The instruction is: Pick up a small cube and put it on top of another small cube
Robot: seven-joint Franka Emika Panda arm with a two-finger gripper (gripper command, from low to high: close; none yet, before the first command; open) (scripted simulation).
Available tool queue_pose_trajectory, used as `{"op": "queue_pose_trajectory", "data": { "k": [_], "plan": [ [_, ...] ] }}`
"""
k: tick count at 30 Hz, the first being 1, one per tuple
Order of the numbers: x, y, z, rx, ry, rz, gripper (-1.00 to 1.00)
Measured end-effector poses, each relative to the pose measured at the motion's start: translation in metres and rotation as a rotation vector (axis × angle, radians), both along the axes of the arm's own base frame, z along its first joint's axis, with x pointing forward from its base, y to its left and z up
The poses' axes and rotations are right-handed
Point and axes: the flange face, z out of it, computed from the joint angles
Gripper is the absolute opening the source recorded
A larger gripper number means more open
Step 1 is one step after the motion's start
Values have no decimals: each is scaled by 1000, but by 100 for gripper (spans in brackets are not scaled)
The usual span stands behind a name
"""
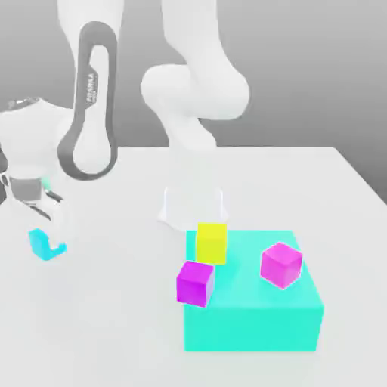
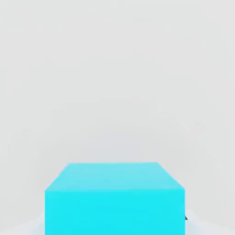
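The small sky-blue cube (image 1: 38, 243) sits low over the white table at the exterior view's left. My gripper (image 1: 47, 239) reaches down onto it, with a white finger (image 1: 54, 225) covering part of the cube, and is shut on it. In the hand view the same cube (image 2: 114, 197) is very close, its top face and one side showing. A yellow cube (image 1: 212, 242) and a magenta cube (image 1: 281, 264) rest on the large turquoise block (image 1: 257, 321). A purple cube (image 1: 195, 283) is at that block's left front corner.
The arm's white base (image 1: 193, 205) stands behind the turquoise block, and its links rise above the scene. Bare white table (image 1: 113, 325) spreads between the gripper and the block.
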Motion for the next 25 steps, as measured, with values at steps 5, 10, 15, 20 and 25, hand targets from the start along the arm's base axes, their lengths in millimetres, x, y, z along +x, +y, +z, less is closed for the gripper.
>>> {"op": "queue_pose_trajectory", "data": {
  "k": [5,10,15,20,25],
  "plan": [
    [79,56,29,41,-20,260,-100],
    [150,139,74,62,-28,565,-100],
    [190,248,127,39,-13,889,-100],
    [196,305,121,9,1,1046,-100],
    [195,306,97,7,2,1050,100]
  ]
}}
